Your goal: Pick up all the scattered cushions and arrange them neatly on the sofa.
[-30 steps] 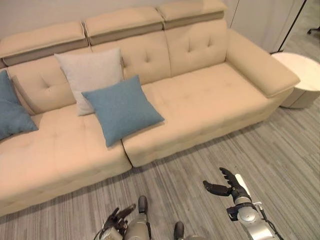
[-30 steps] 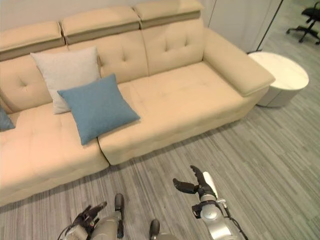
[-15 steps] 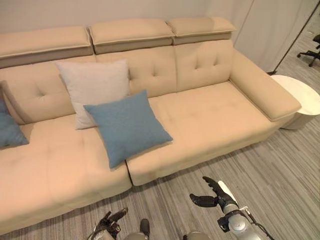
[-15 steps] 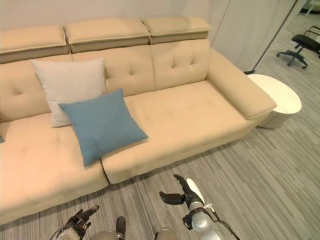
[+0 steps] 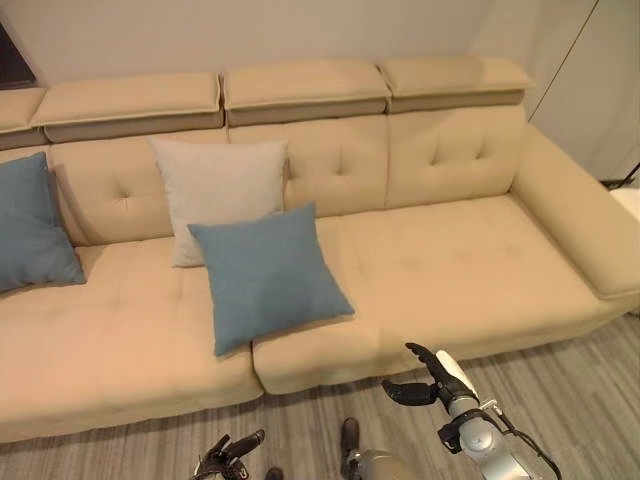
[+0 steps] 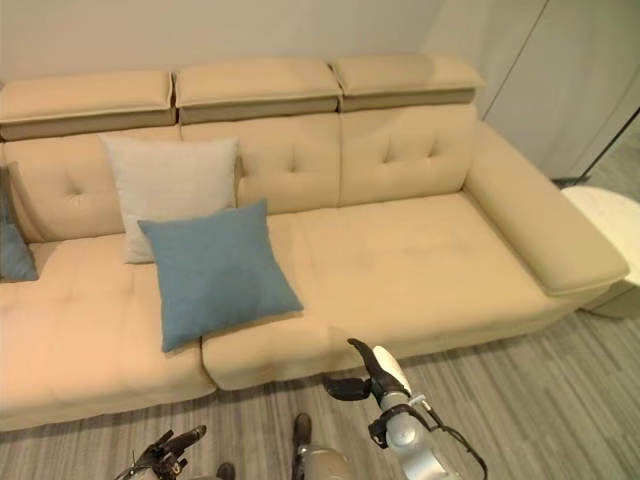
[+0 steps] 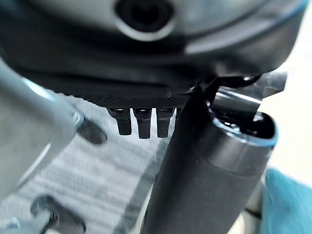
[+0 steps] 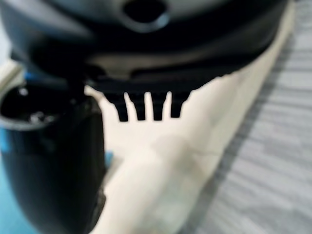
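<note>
We are looking down at the sofa (image 5: pixel 450 260), where three cushions are already sitting: a blue cushion (image 5: pixel 268 272) leaning forward on the seat, a pale cushion (image 5: pixel 218 195) propped against the backrest behind it, and a second blue cushion (image 5: pixel 35 225) at the far left end. None is lying on the visible strip of floor (image 5: pixel 560 390), though we cannot see all of it. Our right hand (image 5: pixel 432 378) is hovering with fingers spread, holding nothing; our left hand (image 5: pixel 228 457) is hanging low, fingers loosely apart and empty. What seems left is straightening the leaning cushion.
</note>
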Motion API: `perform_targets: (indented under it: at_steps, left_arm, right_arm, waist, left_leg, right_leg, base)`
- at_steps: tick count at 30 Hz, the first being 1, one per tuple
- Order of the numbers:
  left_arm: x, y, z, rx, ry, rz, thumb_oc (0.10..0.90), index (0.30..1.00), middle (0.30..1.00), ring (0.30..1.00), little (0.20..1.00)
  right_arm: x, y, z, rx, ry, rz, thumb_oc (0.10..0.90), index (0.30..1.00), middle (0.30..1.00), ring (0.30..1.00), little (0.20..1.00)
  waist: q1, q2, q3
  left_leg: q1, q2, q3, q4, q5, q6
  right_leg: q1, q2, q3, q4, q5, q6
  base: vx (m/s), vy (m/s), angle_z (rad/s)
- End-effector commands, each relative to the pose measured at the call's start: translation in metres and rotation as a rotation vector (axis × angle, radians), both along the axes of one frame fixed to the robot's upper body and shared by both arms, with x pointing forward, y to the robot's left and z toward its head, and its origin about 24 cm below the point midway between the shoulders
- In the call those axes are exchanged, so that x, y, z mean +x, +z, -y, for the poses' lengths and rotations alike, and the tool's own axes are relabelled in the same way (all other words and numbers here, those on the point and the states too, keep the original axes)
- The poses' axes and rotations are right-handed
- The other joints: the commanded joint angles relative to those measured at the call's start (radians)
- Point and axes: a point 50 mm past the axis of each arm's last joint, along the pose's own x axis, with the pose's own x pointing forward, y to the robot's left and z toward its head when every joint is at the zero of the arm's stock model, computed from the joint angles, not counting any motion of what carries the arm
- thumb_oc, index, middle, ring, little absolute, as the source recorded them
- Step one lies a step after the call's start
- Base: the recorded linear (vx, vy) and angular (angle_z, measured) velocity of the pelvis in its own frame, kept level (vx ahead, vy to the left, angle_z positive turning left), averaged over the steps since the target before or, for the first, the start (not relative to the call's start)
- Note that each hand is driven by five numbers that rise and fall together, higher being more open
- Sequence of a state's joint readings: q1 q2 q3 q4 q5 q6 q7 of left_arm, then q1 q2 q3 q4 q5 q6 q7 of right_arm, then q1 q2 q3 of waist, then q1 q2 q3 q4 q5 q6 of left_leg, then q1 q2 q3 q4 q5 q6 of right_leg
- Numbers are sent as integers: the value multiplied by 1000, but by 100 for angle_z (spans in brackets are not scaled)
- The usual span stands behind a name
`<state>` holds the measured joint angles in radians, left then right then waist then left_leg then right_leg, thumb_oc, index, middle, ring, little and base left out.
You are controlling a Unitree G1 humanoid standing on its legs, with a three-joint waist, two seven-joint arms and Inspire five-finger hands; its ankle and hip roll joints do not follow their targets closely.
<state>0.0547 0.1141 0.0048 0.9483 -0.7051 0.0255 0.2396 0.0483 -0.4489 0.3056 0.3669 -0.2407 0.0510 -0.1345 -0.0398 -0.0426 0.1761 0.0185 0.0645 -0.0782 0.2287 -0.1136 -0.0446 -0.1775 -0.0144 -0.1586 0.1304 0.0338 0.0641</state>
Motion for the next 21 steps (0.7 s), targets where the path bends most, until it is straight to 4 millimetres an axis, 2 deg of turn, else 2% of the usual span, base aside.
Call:
perform_targets:
  at_steps: [1, 3, 4, 6, 7, 9, 10, 11, 15, 21]
  left_arm:
    - [21, 12, 2, 29, -33, 116, 800, 900, 900, 900, 900]
    - [24, 14, 5, 33, -36, 130, 800, 900, 900, 900, 900]
    - [26, 15, 5, 37, -33, 133, 800, 900, 900, 900, 900]
    - [24, 14, 5, 46, -42, 126, 800, 900, 900, 900, 900]
    - [23, 14, 4, 49, -39, 121, 800, 900, 900, 900, 900]
    - [23, 14, 4, 57, -20, 124, 800, 900, 900, 900, 900]
    - [25, 15, 4, 62, -17, 128, 800, 900, 900, 900, 900]
    - [23, 14, 5, 54, -12, 122, 800, 900, 900, 900, 900]
    - [20, 10, 6, 67, -34, 88, 800, 900, 900, 900, 900]
    - [26, 11, 0, 118, -74, 78, 800, 900, 900, 900, 900]
  right_arm:
    - [33, 51, -6, -27, 99, 258, 800, 900, 900, 900, 900]
    - [37, 56, -3, -57, 105, 276, 800, 900, 900, 900, 900]
    - [38, 58, -2, -69, 109, 282, 800, 900, 900, 900, 900]
    - [40, 59, -2, -67, 106, 287, 800, 900, 900, 900, 900]
    - [40, 59, -2, -59, 104, 288, 800, 900, 900, 900, 900]
    - [43, 58, -5, -40, 97, 291, 800, 900, 900, 900, 900]
    - [43, 57, -5, -38, 90, 288, 800, 900, 900, 900, 900]
    - [43, 55, -8, -28, 101, 281, 800, 900, 900, 900, 900]
    - [39, 49, -14, -30, 123, 259, 800, 900, 900, 900, 900]
    - [34, 38, -38, 42, 181, 209, 800, 900, 900, 900, 900]
  waist:
    - [4, -2, -7]
    - [11, -4, 3]
    - [14, -4, 2]
    - [27, -1, -8]
    - [35, 6, -11]
    - [60, 29, -8]
    - [66, 32, -4]
    - [68, 38, -9]
    - [65, 37, -32]
    - [78, 13, -46]
  left_leg:
    - [-79, -36, 65, 350, 8, -24]
    - [-129, -2, 107, 410, 4, -8]
    - [-147, 18, 124, 379, -7, 0]
    - [-150, 44, 136, 231, -39, 11]
    - [-155, 52, 120, 140, -20, 5]
    - [-168, 69, 63, -65, 106, -29]
    - [-183, 78, 56, -94, 136, -38]
    - [-168, 80, 55, -131, 132, -41]
    - [-133, 61, 52, -150, 126, -42]
    - [-108, 12, 85, -128, 75, -7]
  right_leg:
    - [61, -44, 63, 24, -63, -8]
    - [82, -43, 59, 29, -91, -26]
    - [88, -47, 55, 29, -102, -26]
    - [108, -53, 49, 16, -117, -13]
    - [116, -52, 51, 9, -122, -6]
    - [153, -38, 65, -6, -139, 3]
    - [170, -40, 66, -11, -145, 5]
    - [178, -36, 69, -11, -155, 8]
    - [191, -59, 74, -14, -154, 20]
    - [180, -114, 105, 7, -144, 52]
  base:
    - [61, -116, 10]
    - [88, -67, -3]
    - [144, 13, -14]
    - [194, 86, -14]
    - [234, 155, -13]
    - [201, 160, -13]
    - [141, 131, 8]
    - [89, 82, 23]
    - [163, 169, -21]
    - [92, 161, -4]
